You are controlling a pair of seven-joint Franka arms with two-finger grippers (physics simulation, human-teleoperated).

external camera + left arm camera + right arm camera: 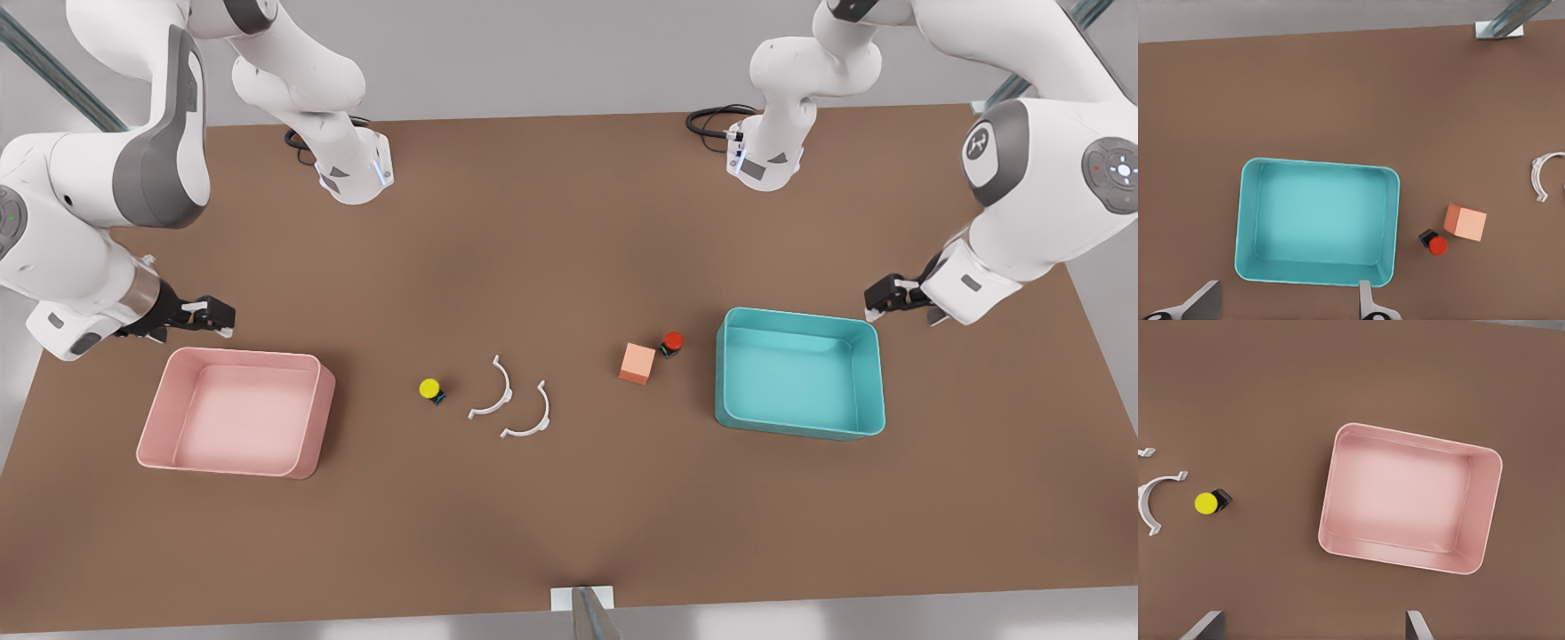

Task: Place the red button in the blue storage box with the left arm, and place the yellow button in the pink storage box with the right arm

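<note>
Both grippers wide open: left gripper (876, 300) should drop straight onto red button (672, 342), avoiding the peach cube (637, 363); right gripper (213, 316) takes yellow button (430, 388).

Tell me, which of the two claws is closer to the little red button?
The left gripper: it hovers open by the blue storage box, just beyond it from the red button. The right gripper, also open, waits across the table by the pink storage box.

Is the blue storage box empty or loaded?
Empty. The blue storage box shows a bare floor; the red button sits outside on the table beside the peach cube.
</note>
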